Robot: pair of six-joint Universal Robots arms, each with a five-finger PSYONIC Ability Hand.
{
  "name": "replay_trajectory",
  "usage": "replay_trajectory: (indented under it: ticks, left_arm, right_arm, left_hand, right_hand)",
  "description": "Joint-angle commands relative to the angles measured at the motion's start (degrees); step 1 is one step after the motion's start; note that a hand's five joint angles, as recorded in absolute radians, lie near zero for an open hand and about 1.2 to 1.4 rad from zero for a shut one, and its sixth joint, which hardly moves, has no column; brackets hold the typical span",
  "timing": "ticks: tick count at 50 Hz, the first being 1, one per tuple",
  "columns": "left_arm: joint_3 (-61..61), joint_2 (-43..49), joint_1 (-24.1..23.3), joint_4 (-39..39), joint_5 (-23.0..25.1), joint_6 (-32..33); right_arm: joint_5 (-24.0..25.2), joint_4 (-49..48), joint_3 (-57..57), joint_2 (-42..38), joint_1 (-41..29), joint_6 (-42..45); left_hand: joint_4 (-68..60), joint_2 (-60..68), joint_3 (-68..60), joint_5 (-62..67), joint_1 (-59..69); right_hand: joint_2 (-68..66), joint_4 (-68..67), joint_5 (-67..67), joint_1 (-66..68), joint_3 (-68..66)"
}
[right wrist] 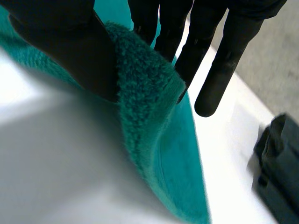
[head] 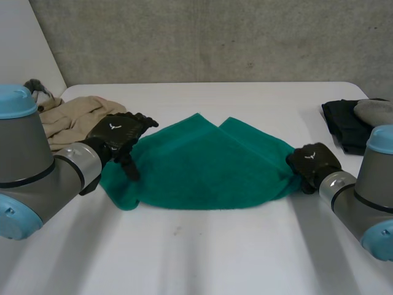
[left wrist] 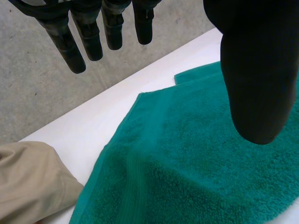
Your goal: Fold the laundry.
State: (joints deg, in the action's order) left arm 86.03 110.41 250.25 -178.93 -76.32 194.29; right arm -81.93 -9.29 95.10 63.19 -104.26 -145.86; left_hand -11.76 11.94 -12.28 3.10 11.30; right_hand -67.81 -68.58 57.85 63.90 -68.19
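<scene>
Right hand (head: pixel 313 161) pinches the green terry towel (head: pixel 202 166) at three o'clock, left hand (head: pixel 116 135) released at its nine o'clock end

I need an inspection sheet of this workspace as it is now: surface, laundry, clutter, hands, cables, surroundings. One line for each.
Surface: white table, with a small mark in front of the towel.
Job's things: green towel lies doubled across the middle; beige garment is crumpled at the far left; black garment is at the right edge, with a grey cloth on it.
Clutter: nothing seen.
Hands: left hand is open, fingers straight over the towel's left end, holding nothing; right hand pinches the towel's right end between thumb and fingers.
Cables: nothing seen.
Surroundings: grey concrete wall behind the table.
</scene>
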Motion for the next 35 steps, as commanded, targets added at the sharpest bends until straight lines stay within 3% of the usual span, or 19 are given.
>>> replay_trajectory:
  ticks: [1,13,23,35]
  left_arm:
    - [-0.95,0.07,-0.64,-0.28,0.03,0.13]
    - [-10.96,8.58,-7.05,-3.26,0.73,2.41]
    - [-29.05,26.41,-15.13,2.00,1.62,12.42]
    - [-36.28,35.66,-21.38,2.63,3.63,13.14]
  right_arm:
    - [4.93,0.06,3.68,9.48,-2.26,-0.13]
    - [14.60,3.14,8.87,23.02,-4.72,2.94]
    - [17.06,5.94,10.19,34.09,-7.27,2.16]
    - [22.24,7.71,12.30,39.37,-5.95,-1.18]
  left_hand:
    - [1.76,-1.94,2.28,-3.10,-1.30]
    - [1.76,-1.94,2.28,-3.10,-1.30]
    - [1.76,-1.94,2.28,-3.10,-1.30]
    - [-0.94,0.75,-0.42,-0.41,1.39]
  right_hand:
    - [-12.19,-11.42,12.15,16.10,-11.81]
    - [-12.19,-11.42,12.15,16.10,-11.81]
    - [-12.19,-11.42,12.15,16.10,-11.81]
    - [-12.19,-11.42,12.15,16.10,-11.81]
